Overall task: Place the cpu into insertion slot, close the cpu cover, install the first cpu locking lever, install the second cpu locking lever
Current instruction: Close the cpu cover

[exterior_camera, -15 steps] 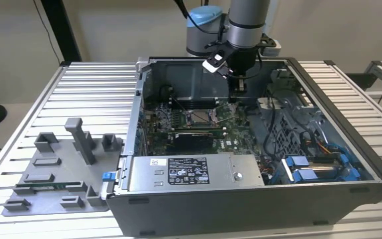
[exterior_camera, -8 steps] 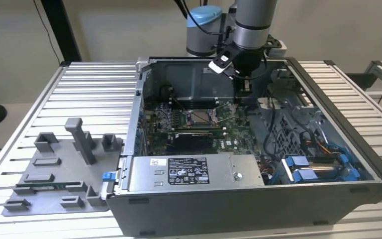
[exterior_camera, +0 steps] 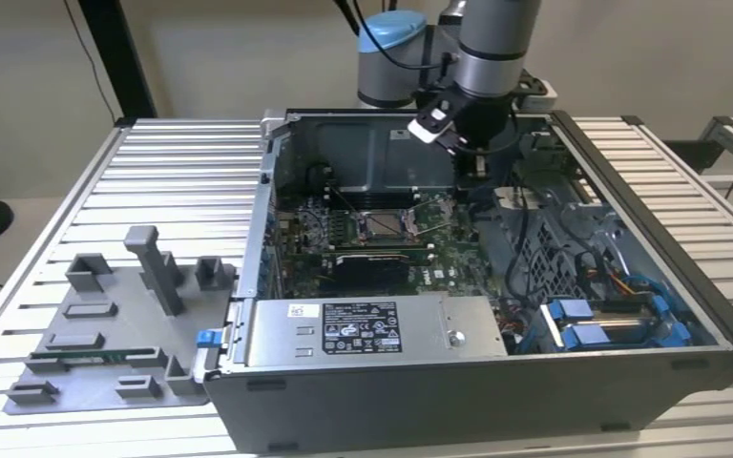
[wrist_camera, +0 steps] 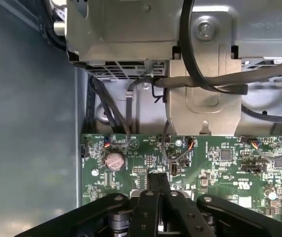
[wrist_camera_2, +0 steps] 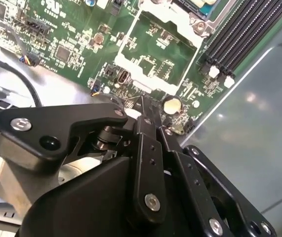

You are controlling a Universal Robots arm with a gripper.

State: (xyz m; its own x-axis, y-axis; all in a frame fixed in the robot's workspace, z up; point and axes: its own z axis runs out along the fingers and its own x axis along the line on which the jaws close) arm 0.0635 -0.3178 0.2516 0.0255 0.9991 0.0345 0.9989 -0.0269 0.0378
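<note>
Pincer (wrist_camera: 159, 177) is hovering over the motherboard (wrist_camera: 220, 163), to the exterior view's right of the insertion slot (exterior_camera: 380, 225). It is pressed together, apparently on nothing. The cpu's likely light, stiff and fragile: edge grips only.

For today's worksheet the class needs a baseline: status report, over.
Gripper shut, above motherboard near its edge. Insertion slot off to exterior view's left, apart from gripper. Black cables past board edge.

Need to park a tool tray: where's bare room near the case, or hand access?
Bare slatted table at the exterior view's left, between the grey fixture plate and the far edge, beside the case. A narrower strip at the case's other side. Inside is crowded: cables and blue drive brackets beside the motherboard, the gripper above it.
</note>
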